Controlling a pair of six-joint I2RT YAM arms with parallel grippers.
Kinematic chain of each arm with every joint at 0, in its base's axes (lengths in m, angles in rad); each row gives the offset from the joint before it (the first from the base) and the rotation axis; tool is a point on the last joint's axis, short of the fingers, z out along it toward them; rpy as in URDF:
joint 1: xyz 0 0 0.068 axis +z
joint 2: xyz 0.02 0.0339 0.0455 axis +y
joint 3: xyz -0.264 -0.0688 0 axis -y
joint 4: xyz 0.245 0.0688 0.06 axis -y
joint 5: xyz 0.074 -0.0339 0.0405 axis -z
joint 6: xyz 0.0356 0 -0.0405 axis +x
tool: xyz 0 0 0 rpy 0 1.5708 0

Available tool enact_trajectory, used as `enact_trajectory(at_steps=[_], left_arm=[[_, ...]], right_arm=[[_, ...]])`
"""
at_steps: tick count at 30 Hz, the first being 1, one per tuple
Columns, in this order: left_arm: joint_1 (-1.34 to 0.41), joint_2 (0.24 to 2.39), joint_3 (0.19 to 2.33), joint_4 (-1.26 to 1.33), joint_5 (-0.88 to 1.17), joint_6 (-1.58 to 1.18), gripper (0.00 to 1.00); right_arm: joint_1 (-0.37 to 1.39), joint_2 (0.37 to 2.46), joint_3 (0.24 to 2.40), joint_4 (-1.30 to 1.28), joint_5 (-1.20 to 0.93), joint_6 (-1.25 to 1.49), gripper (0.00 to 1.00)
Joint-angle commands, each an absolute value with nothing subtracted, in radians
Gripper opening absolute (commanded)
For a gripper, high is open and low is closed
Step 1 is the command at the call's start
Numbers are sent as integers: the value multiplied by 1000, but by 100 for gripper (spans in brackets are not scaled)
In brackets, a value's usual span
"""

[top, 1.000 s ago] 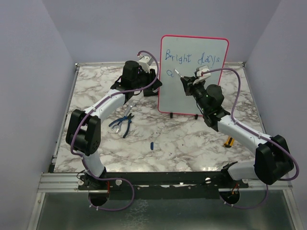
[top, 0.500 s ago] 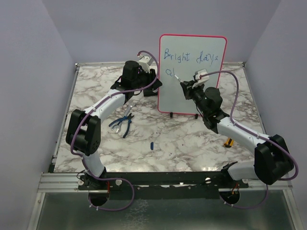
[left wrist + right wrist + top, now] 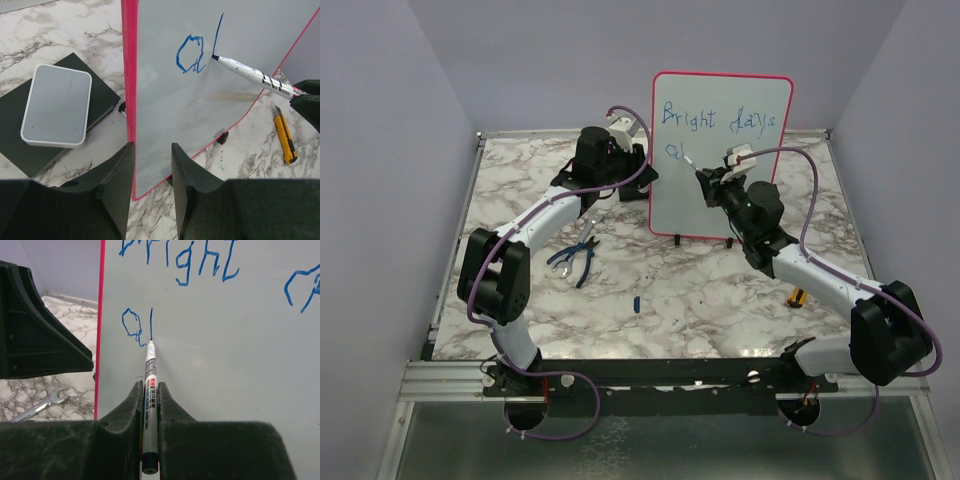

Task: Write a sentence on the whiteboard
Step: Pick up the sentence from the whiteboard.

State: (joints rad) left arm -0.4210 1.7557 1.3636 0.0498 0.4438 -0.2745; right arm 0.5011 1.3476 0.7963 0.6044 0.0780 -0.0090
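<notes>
One grip. Nearest: right end effector [image 3: 149,387] clamped shut on a white marker pen [image 3: 150,371], long axis pointing straight ahead, tip against the tall upright red-framed whiteboard [image 3: 225,365] on the marbled desk [image 3: 700,290]. Leftward: left end effector [image 3: 152,152] empty, part open beside the board's red edge. Beyond the tip: blue handwritten sentence [image 3: 182,265], second line barely begun; probably continues rightward.

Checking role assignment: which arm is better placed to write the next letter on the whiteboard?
Right. The right gripper is shut on the marker, whose tip touches the whiteboard at the sentence's last stroke. The left gripper is empty, part open near the board's red edge.
</notes>
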Motion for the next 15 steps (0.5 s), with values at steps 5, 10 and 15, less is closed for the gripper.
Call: enact_trajectory(at_steps=[5, 10, 15], left_arm=[[-424, 1727, 1364, 44, 458, -263, 37], [-424, 1727, 1364, 44, 459, -262, 37], [-424, 1726, 1361, 44, 457, -263, 37]], right_arm=[[502, 1349, 840, 638, 108, -27, 1], [501, 1343, 834, 640, 123, -29, 1], [502, 1333, 819, 642, 157, -39, 1]])
